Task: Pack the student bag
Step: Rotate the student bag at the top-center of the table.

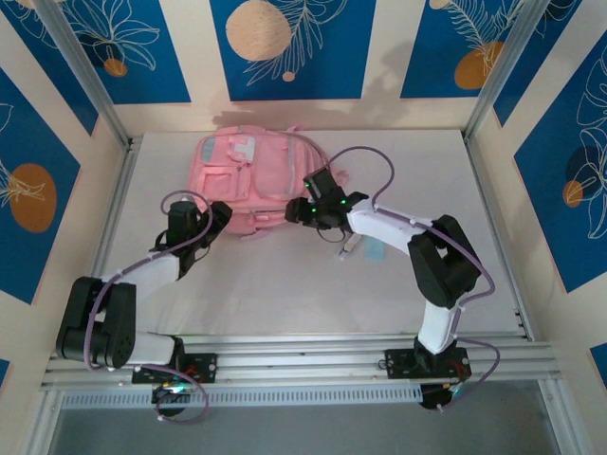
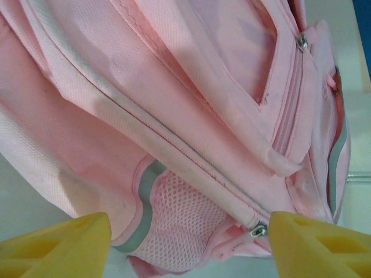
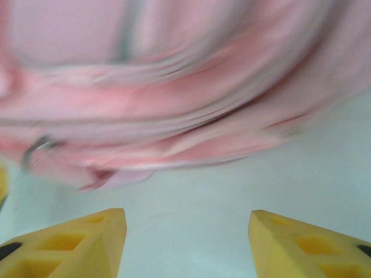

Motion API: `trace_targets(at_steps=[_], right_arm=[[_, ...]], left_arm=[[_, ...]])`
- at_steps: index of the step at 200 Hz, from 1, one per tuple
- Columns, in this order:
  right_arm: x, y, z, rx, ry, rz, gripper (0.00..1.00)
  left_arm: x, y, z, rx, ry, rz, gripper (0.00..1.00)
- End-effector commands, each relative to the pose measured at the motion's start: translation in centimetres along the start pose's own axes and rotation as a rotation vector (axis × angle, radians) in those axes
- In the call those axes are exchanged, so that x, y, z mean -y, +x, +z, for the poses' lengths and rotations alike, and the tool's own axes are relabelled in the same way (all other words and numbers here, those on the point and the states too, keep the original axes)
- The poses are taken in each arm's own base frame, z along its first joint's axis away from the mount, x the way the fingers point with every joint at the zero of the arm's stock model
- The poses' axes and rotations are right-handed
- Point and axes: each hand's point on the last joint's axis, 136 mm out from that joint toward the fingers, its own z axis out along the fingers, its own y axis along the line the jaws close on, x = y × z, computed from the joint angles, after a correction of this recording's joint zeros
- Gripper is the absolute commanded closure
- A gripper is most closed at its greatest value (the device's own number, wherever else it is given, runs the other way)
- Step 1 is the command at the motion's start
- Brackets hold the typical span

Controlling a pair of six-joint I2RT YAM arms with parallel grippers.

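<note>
- From the top camera, we see the student bag [image 1: 242, 175] lying flat on the far part of the white table [image 1: 285, 294], front pockets up.
- The left gripper [image 1: 216, 220] is at the bag's near left corner and the right gripper [image 1: 296, 210] at its near right edge. We think the two arms, being close together, could hit each other if both reach inwards.
- A small pale thing [image 1: 372, 251] lies under the right forearm. A low sweep of that arm could push it away.
- Around the table stand cream walls with blue panels [image 1: 289, 47] and metal posts.
- From the left wrist, the left gripper [image 2: 188, 249] stands wide open and holds nothing, with the bag [image 2: 174, 116] just beyond its yellow fingers [image 2: 58, 243].
- A zipper pull [image 2: 258, 230] sits just beside the right-hand finger, next to a mesh pocket [image 2: 185, 214]. We judge that closing here may pinch only loose cloth, or catch the pull and drag the soft bag.
- From the right wrist, the right gripper [image 3: 185, 231] is open, with only bare table [image 3: 232, 185] between its fingers.
- The bag [image 3: 185, 104] is blurred here, so we cannot read its edge. The smooth surface may let it slide when pushed.
</note>
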Motion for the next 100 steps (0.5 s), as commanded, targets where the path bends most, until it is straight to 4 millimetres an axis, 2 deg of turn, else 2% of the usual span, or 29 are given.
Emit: trace_targets(at_steps=[1,21,37,51,100], right_arm=[[-4.7,1.1,-1.5,-0.007,-0.095,-0.044,0.46],[-7.1,1.4,-0.6,-0.015,-0.138,-0.031,0.54],[-8.3,1.4,0.5,-0.023,-0.152,0.008,0.64],[-9.2,1.4,1.7,-0.021,-0.174,0.022,0.67],[-9.6,1.8,6.6,-0.041,-0.202,0.099,0.71]], left_arm=[[0.1,-1.5,0.3,0.08,-0.002,-0.035,0.29],[0.3,-2.2,1.1,0.105,-0.008,-0.042,0.29],[0.1,-2.4,1.7,0.108,-0.006,-0.062,0.29],[0.2,-2.4,2.1,0.109,0.005,-0.076,0.3],[-0.1,-1.5,2.4,0.077,0.025,-0.093,0.32]])
